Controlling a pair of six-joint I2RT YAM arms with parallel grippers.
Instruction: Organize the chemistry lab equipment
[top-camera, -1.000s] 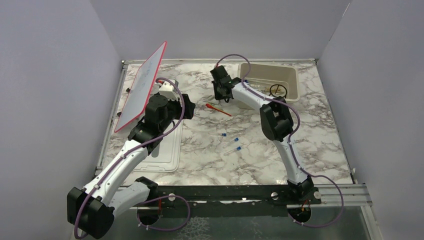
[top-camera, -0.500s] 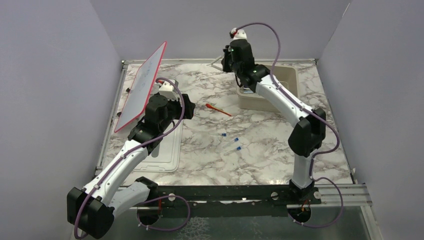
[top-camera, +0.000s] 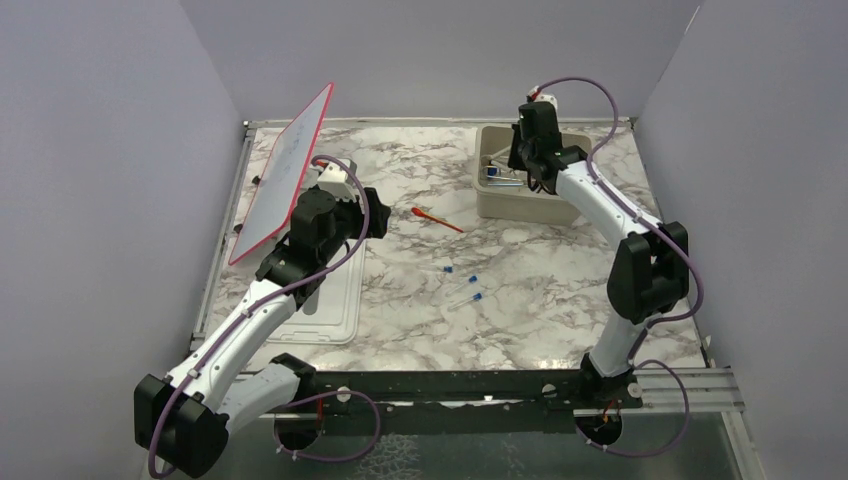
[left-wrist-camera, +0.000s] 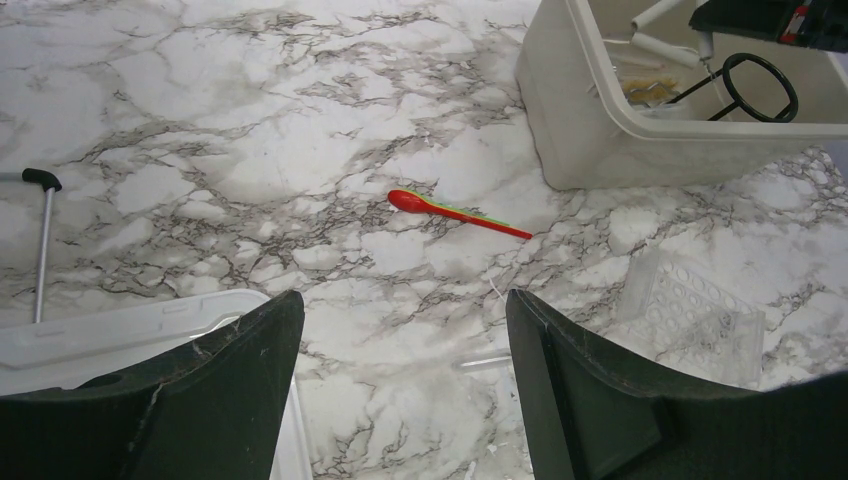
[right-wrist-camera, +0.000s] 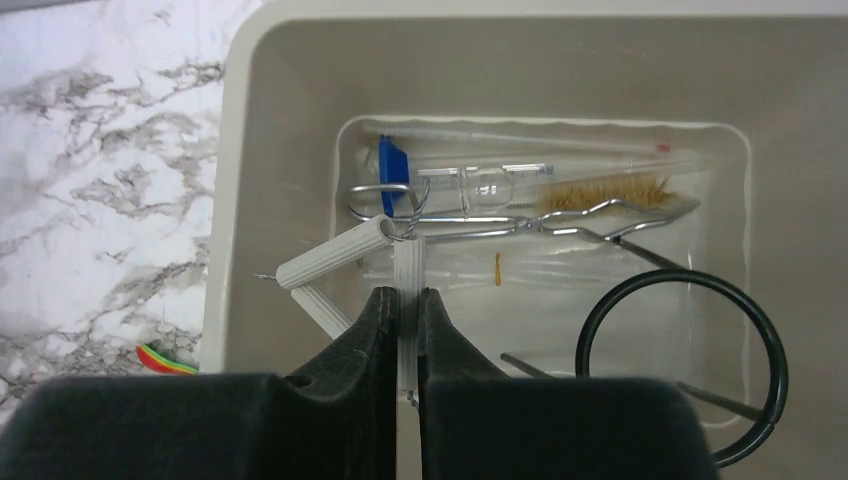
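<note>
A white clay pipe triangle sits clamped in the right gripper (right-wrist-camera: 408, 308) over the tub (right-wrist-camera: 224, 200), presumably for release there (left gripper (left-wrist-camera: 402, 325) gapes empty above the table (left-wrist-camera: 200, 150)).

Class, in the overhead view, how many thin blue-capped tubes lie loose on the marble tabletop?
3 blue-capped tubes, clustered mid-table: the farthest from the arm bases, the middle one, the nearest. Others may lie unseen inside the beige tub.

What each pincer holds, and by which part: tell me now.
Right pincer: shut on the clay pipe triangle, gripping one white ribbed tube, over the beige rectangular tub. Left pincer: open, holding nothing.
</note>
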